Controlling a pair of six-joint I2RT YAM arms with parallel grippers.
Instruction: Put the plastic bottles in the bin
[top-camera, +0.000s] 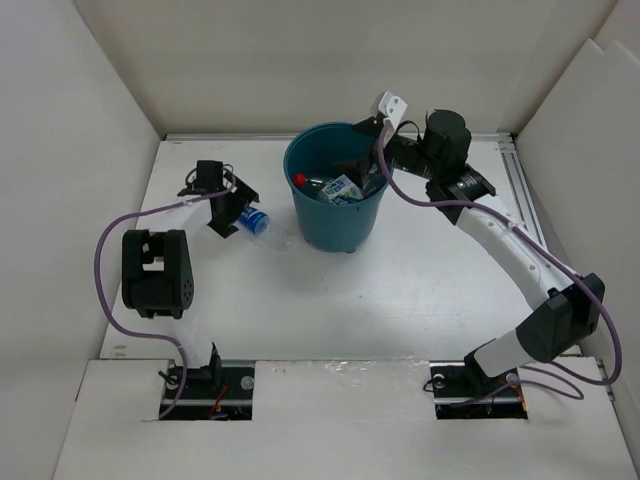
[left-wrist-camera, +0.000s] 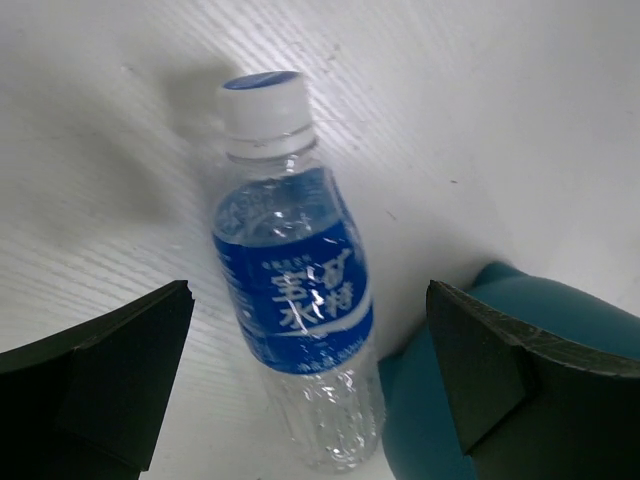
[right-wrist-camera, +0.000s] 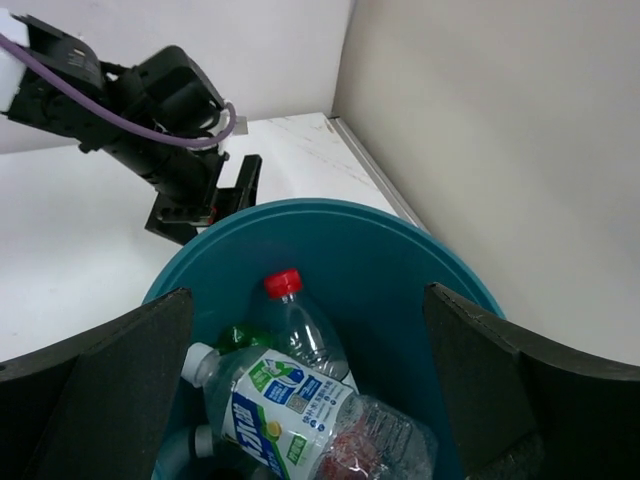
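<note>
A clear bottle with a blue label (top-camera: 262, 225) lies on the table just left of the teal bin (top-camera: 337, 232). In the left wrist view the bottle (left-wrist-camera: 295, 285) lies between my open left fingers, its base beside the bin's wall (left-wrist-camera: 560, 330). My left gripper (top-camera: 228, 208) is open over it. My right gripper (top-camera: 372, 150) is open and empty above the bin's right rim. In the right wrist view the bin (right-wrist-camera: 400, 250) holds several bottles: a red-capped clear one (right-wrist-camera: 305, 325), a white-labelled one (right-wrist-camera: 290, 405) and a green one (right-wrist-camera: 237, 338).
White walls enclose the table on the left, back and right. A metal rail (top-camera: 520, 190) runs along the right edge. The left arm's elbow (top-camera: 153, 272) stands at the left. A purple cable (top-camera: 105, 250) loops beside it.
</note>
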